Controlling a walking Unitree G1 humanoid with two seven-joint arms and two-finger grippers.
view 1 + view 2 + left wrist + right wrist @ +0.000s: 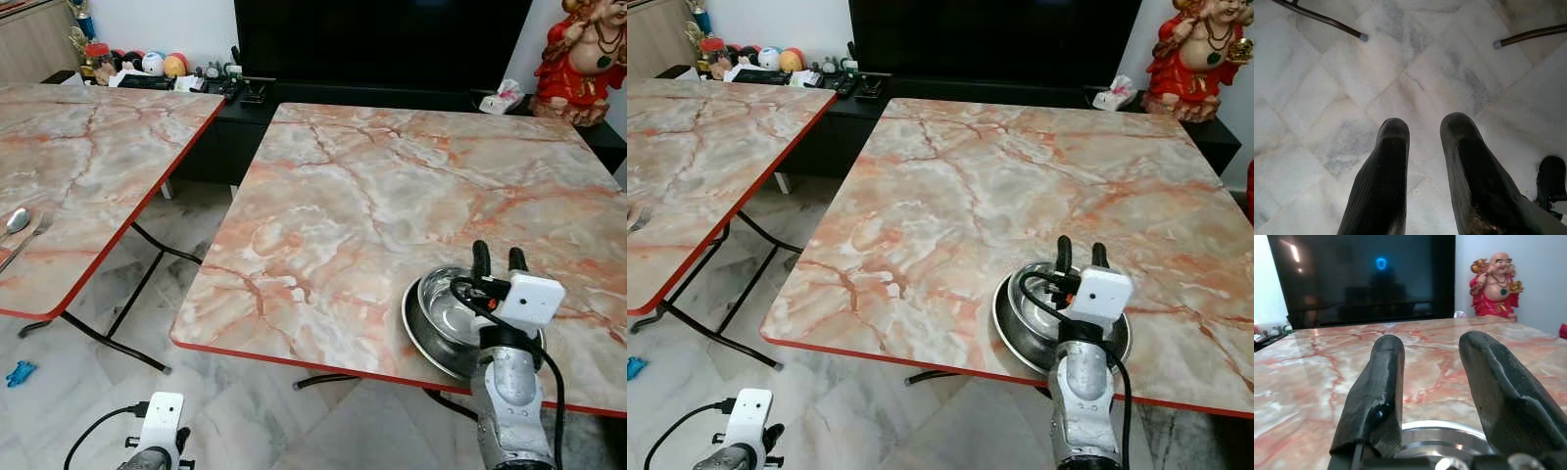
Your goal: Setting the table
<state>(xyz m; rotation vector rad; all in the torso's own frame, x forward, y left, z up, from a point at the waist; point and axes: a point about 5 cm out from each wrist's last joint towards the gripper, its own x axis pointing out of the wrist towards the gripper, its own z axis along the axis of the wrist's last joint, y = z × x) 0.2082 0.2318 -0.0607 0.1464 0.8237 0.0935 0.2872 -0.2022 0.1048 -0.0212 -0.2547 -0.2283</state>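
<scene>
I am holding my right fingers (498, 260) spread apart just above the steel bowl (443, 318) sitting beneath them near the desk (392, 206) edge, while my left fingers (1422, 147) are hanging parted over the floor (1327, 98).

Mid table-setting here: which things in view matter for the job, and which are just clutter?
For the job: steel bowl under the open right gripper; spoon and fork on the left table.

Lying about: red statue, balls, tissue pack, blue floor scrap.
</scene>
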